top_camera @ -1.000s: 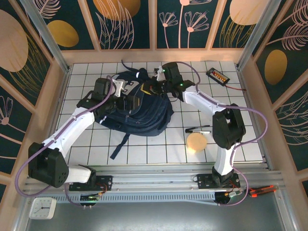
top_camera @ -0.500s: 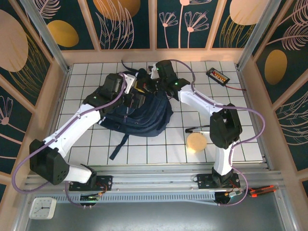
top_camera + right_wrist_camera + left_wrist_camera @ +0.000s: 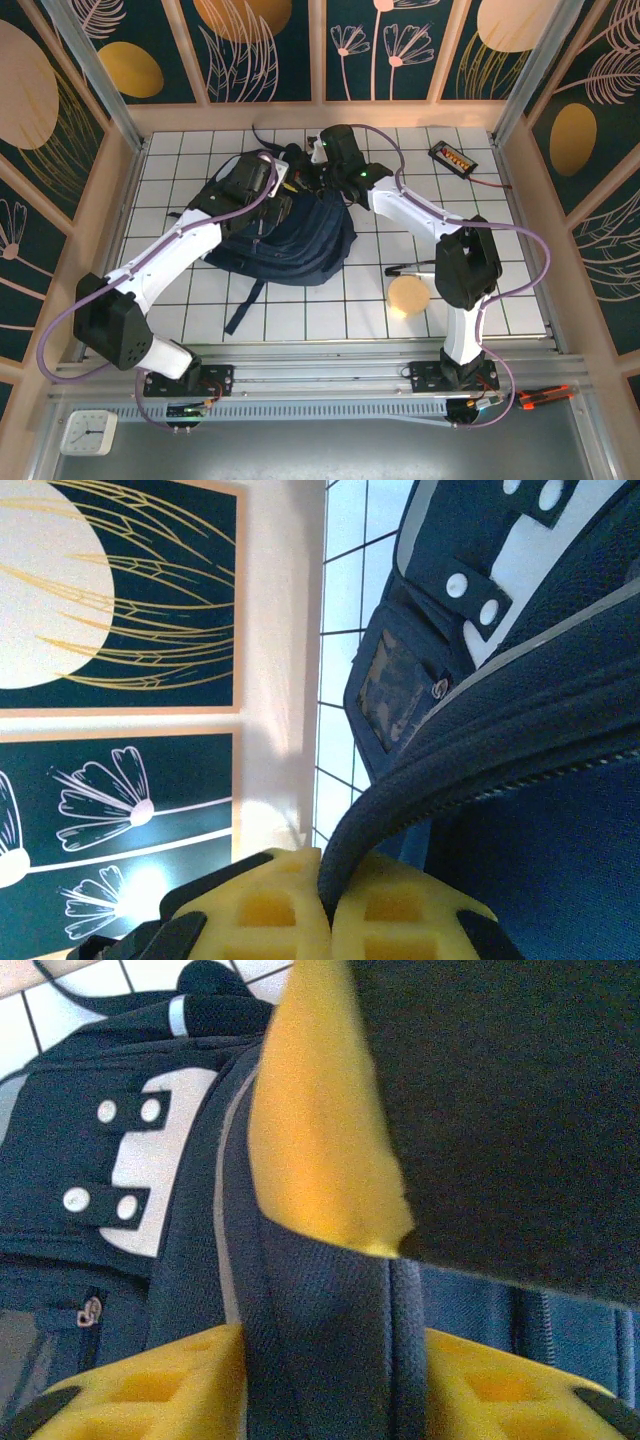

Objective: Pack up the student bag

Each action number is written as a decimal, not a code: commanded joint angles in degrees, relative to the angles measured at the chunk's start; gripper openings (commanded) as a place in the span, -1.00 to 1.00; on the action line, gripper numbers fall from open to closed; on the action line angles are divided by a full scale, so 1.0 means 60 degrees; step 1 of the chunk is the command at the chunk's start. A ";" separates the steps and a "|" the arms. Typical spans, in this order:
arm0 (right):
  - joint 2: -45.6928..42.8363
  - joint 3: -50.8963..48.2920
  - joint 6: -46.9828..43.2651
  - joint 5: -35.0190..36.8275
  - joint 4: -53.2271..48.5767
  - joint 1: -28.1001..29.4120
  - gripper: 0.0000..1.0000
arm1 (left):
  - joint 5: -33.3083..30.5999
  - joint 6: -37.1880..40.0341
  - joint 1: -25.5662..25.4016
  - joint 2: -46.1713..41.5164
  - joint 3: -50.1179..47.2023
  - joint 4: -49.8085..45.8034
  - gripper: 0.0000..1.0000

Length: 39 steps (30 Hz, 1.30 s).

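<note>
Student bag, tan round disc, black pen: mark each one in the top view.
student bag [image 3: 300, 240], top external view, on its navy fabric body.
tan round disc [image 3: 408, 295], top external view, at its centre.
black pen [image 3: 411, 267], top external view, at mid-shaft.

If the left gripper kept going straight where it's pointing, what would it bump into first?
The student bag. The left gripper has a band of navy bag fabric pinched between its yellow fingers, so it would likely just push deeper into the bag.

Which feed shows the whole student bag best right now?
Top external: the student bag shows almost its full outline there. Left wrist gives a close-up of its patched pocket; right wrist, one seam and a pocket corner.
</note>
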 commanded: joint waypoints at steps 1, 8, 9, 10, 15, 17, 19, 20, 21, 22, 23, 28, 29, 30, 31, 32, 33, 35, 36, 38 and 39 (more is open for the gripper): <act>-0.0138 0.0481 0.0142 -0.0332 0.0754 0.0171 -1.00 | -0.0501 0.0109 0.0093 0.0186 0.0266 -0.0210 -0.57; -0.0263 0.0503 -0.0252 -0.0022 0.0330 0.0095 -0.48 | -0.0345 0.0172 0.0091 0.0389 0.0312 -0.0289 -1.00; -0.0359 0.0505 -0.0440 0.0075 0.0106 0.0043 -0.35 | -0.0340 0.0159 0.0092 0.0398 0.0287 -0.0248 -1.00; -0.0504 0.0483 -0.0631 0.0202 -0.0134 -0.0014 -0.20 | -0.0355 0.0138 0.0092 0.0370 0.0248 -0.0151 -1.00; -0.1698 -0.0112 -0.1535 0.1153 -0.1324 -0.0450 0.99 | -0.0457 0.0001 0.0117 0.0176 -0.0092 0.0448 -1.00; -0.2295 -0.0498 -0.1836 0.1592 -0.1868 -0.0735 0.99 | -0.0233 -0.0014 0.0135 0.0122 -0.0196 0.0682 -1.00; -0.3008 -0.1030 -0.2042 0.2155 -0.2380 -0.1018 0.99 | 0.0158 0.0007 0.0161 0.0110 -0.0267 0.0853 -1.00; -0.3412 -0.1337 -0.2121 0.2514 -0.2669 -0.1302 0.99 | 0.0467 -0.0021 0.0200 0.0137 -0.0262 0.0887 -1.00; -0.3843 -0.1664 -0.2181 0.2831 -0.2943 -0.1600 0.99 | 0.0875 -0.0057 0.0270 0.0206 -0.0238 0.0891 -1.00; -0.4221 -0.1974 -0.2241 0.3077 -0.3153 -0.1847 0.99 | 0.0990 -0.0158 0.0318 0.0275 -0.0224 0.0868 -1.00; -0.4661 -0.2381 -0.2260 0.3281 -0.3380 -0.2159 0.99 | 0.1118 -0.0203 0.0369 0.0311 -0.0237 0.0871 -1.00; -0.6328 -0.3796 -0.2512 0.2822 -0.5229 -0.3953 0.98 | 0.1137 -0.0318 0.0465 0.0175 -0.0630 0.1342 -1.00; -0.6445 -0.3918 -0.2643 0.2737 -0.5830 -0.4210 0.99 | 0.1106 -0.0311 0.0472 0.0158 -0.0656 0.1373 -1.00; -0.6555 -0.4002 -0.2844 0.2799 -0.6486 -0.4400 0.98 | 0.1077 -0.0287 0.0472 0.0165 -0.0630 0.1374 -1.00; -0.6635 -0.4061 -0.3104 0.3000 -0.7120 -0.4487 0.99 | 0.1063 -0.0265 0.0474 0.0180 -0.0626 0.1372 -1.00; -0.6728 -0.4100 -0.3316 0.3277 -0.7612 -0.4540 0.99 | 0.1042 -0.0246 0.0480 0.0190 -0.0626 0.1387 -1.00; -0.6837 -0.4223 -0.3434 0.3589 -0.8064 -0.4601 0.99 | 0.1059 -0.0227 0.0494 0.0209 -0.0637 0.1409 -1.00; -0.7167 -0.4646 -0.3279 0.4211 -0.8570 -0.4806 0.99 | 0.1077 -0.0316 0.0480 0.0216 -0.0641 0.1459 -1.00; -0.7313 -0.4947 -0.3148 0.4446 -0.8732 -0.5003 0.99 | 0.1093 -0.0409 0.0487 0.0230 -0.0652 0.1474 -1.00; -0.7492 -0.5423 -0.2785 0.4564 -0.8741 -0.5375 0.99 | 0.1152 -0.0545 0.0487 0.0257 -0.0667 0.1529 -1.00; -0.7557 -0.5613 -0.2344 0.4656 -0.8778 -0.5604 0.99 | 0.1199 -0.0589 0.0489 0.0277 -0.0670 0.1546 -1.00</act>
